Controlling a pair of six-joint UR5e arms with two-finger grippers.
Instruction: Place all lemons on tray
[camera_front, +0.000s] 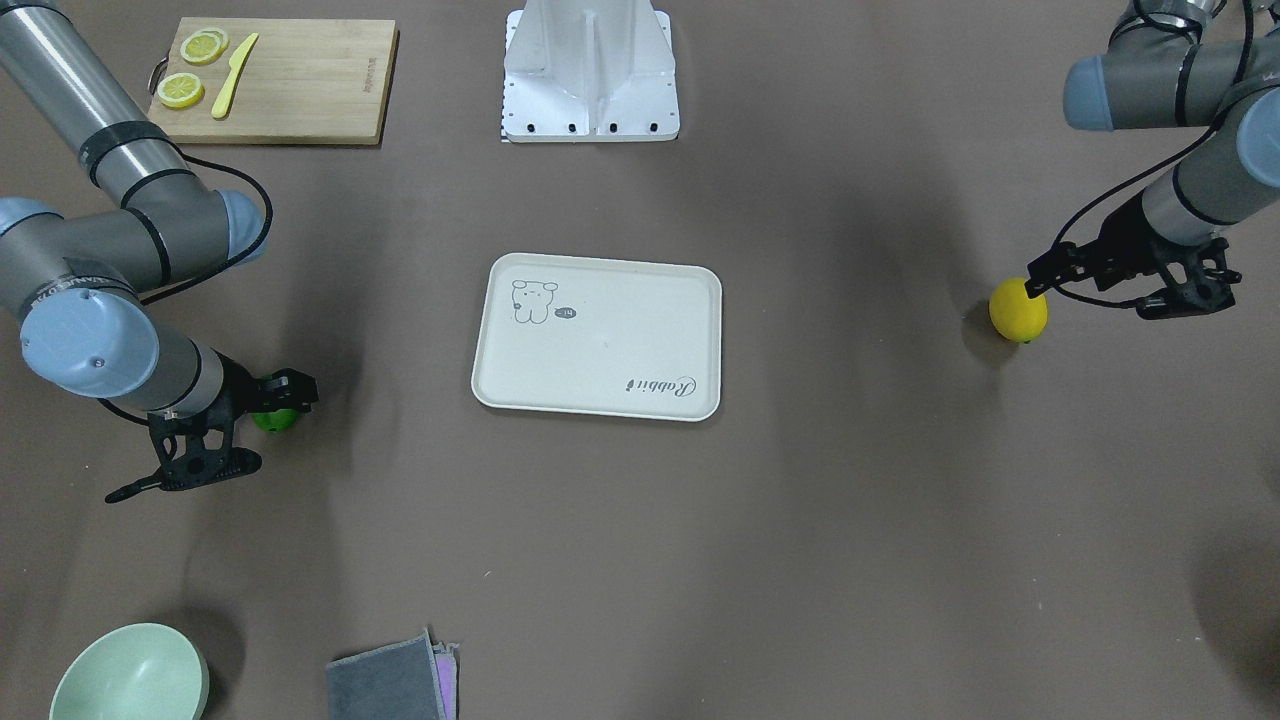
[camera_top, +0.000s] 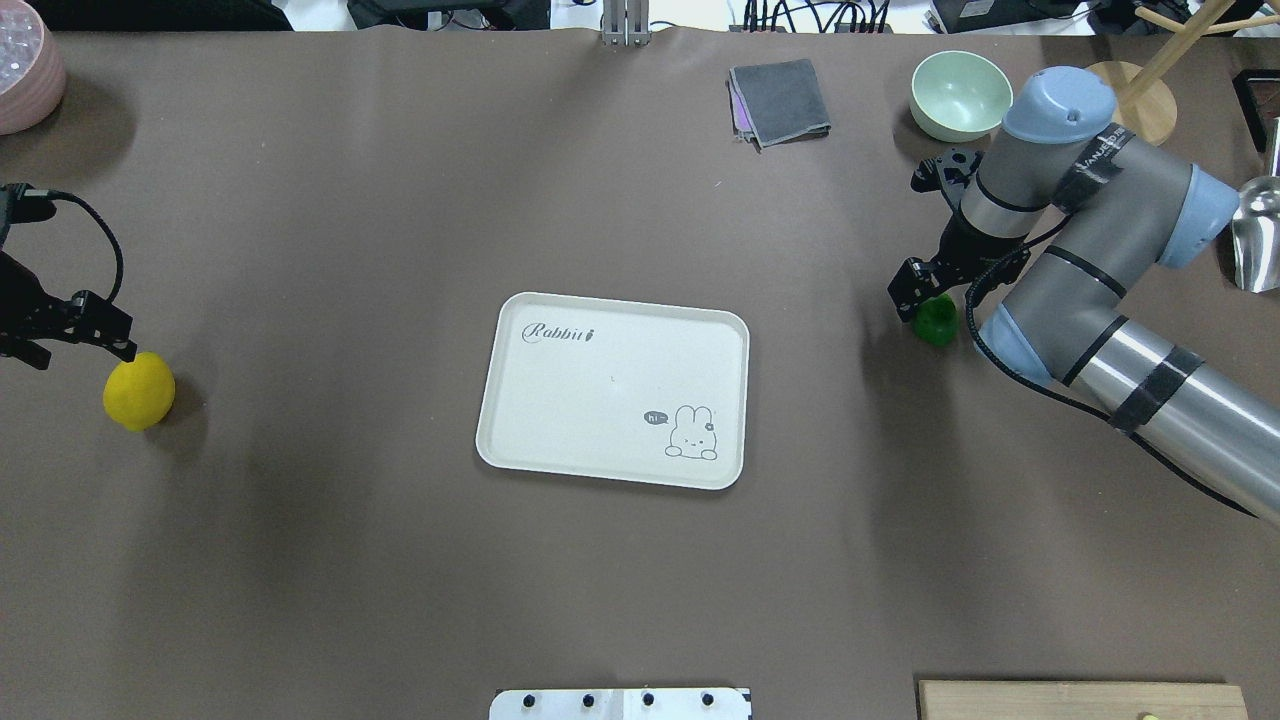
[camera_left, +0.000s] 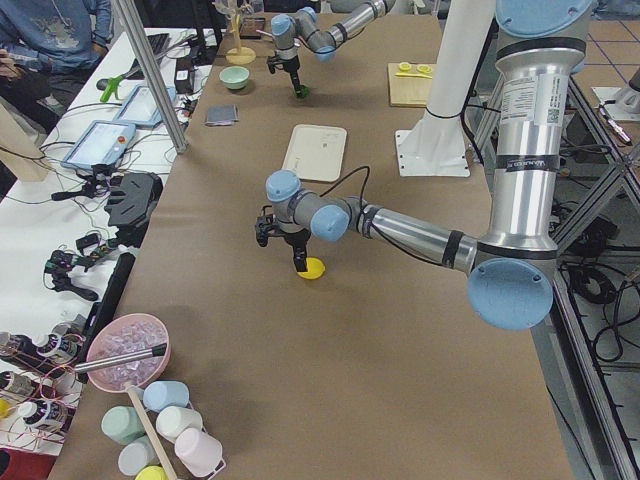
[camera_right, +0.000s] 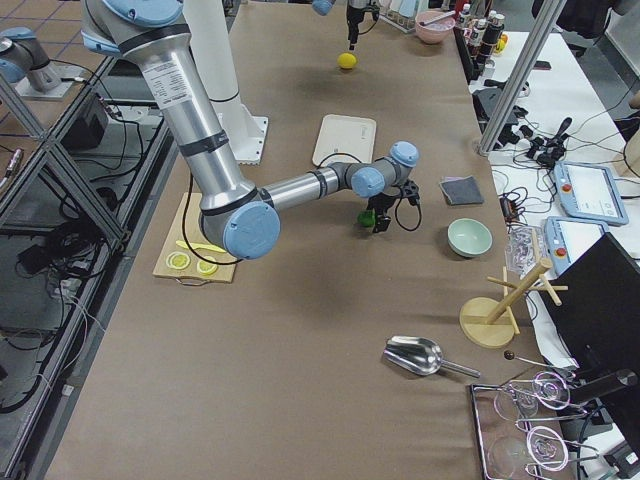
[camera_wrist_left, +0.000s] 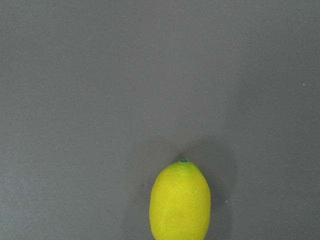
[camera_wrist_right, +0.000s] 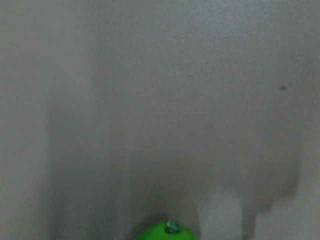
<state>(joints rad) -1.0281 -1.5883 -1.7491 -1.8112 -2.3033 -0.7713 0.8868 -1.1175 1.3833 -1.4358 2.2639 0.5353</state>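
The off-white tray (camera_front: 600, 345) lies bare at the table's middle, and it also shows in the overhead view (camera_top: 610, 400). The yellow lemon (camera_front: 1018, 311) lies on the table at the robot's far left (camera_top: 139, 391). My left gripper (camera_front: 1092, 297) is open and well above it. The left wrist view shows the lemon (camera_wrist_left: 180, 200) but no fingers. The green lemon (camera_front: 275, 419) lies at the robot's right (camera_top: 937, 320). My right gripper (camera_front: 212, 443) is open, with one finger against the lemon; the other finger is close to it too.
A wooden cutting board (camera_front: 300, 85) with lemon slices and a yellow knife sits by the robot's right. The white base mount (camera_front: 590, 75) is behind the tray. A green bowl (camera_front: 130, 675) and a grey cloth (camera_front: 390, 685) lie on the operators' side.
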